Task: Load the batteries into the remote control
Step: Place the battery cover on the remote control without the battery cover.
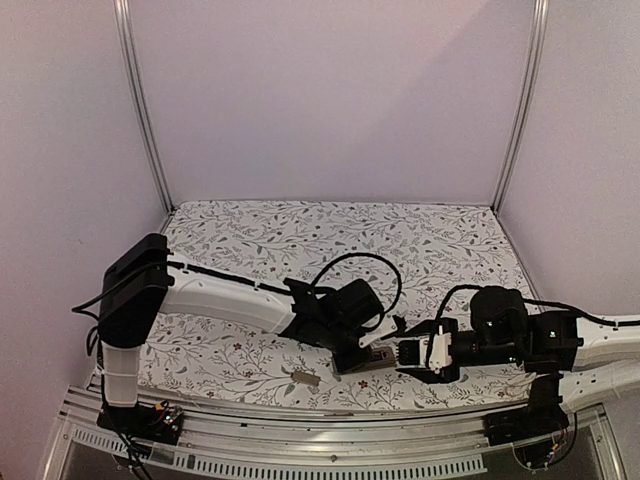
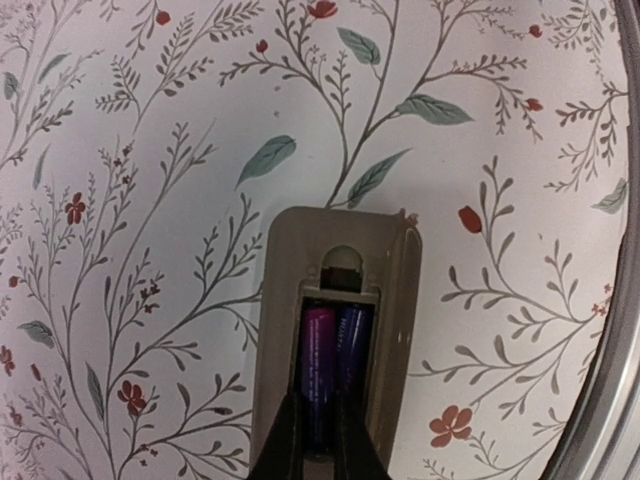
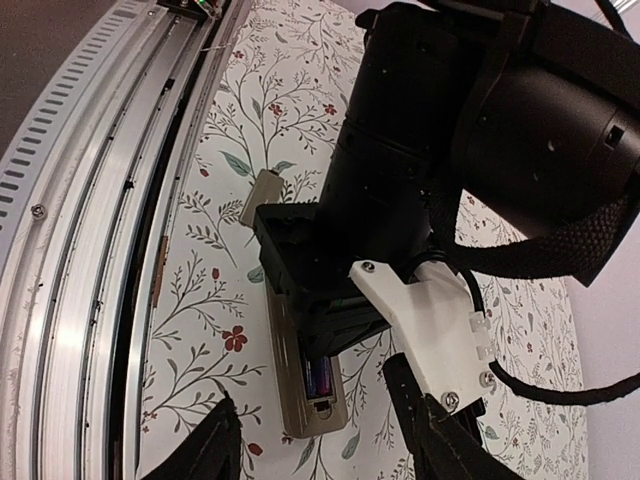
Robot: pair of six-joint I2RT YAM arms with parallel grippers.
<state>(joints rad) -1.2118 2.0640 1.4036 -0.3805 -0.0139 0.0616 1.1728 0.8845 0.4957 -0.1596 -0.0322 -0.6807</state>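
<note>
- Two batteries (image 2: 320, 350) lie side by side in the recess in the back of the remote control (image 2: 395, 300); one looks purple, the other dark blue.
- The remote control lies face down on the flowered cloth (image 2: 150, 150), its tan-grey back turned up and the battery recess uncovered.
- In the top view the remote sits near the front edge of the table, about midway between the two arms, mostly hidden under the left gripper.
- The left gripper (image 2: 320, 420) hangs straight over the recess with its fingers (image 2: 285, 450) pressed together. Their tips sit above the near end of the batteries, roughly over the seam between the two.
- Whether those tips touch the batteries cannot be told from the pictures.
- The right gripper (image 3: 306, 385) reaches in from the right, well above the cloth, pointing at the left gripper. Its fingers (image 3: 215, 445) are spread wide and hold nothing.
- In the right wrist view the open end of the remote lies on the cloth beyond those spread fingers, apart from both.
- A small flat tan-grey cover piece (image 3: 262, 195) lies by itself on the cloth, near the remote's far end and close to the metal rail (image 3: 80, 250) at the table's front edge.
</note>
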